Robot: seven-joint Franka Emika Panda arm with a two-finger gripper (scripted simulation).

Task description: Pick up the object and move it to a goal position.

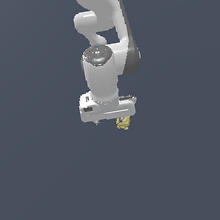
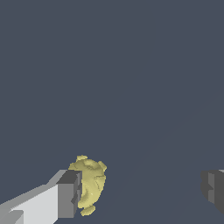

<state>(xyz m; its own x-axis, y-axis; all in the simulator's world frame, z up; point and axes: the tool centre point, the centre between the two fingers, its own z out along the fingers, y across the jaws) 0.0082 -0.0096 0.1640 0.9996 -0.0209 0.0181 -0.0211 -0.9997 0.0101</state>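
Note:
The object (image 2: 89,183) is a small lumpy pale-yellow thing. In the wrist view it sits between my fingers, right up against one grey finger pad (image 2: 70,192). The other fingertip (image 2: 213,189) stands far from it, so the jaws are wide apart. My gripper (image 2: 142,190) is open and holds nothing. In the exterior view the object (image 1: 123,124) peeks out just under the white hand, toward the exterior view's right. My gripper (image 1: 110,120) points straight down over it, and the hand hides most of the fingers.
A plain dark grey-blue floor (image 1: 55,192) fills both views. The white arm (image 1: 101,27) rises behind the hand. No goal marker shows.

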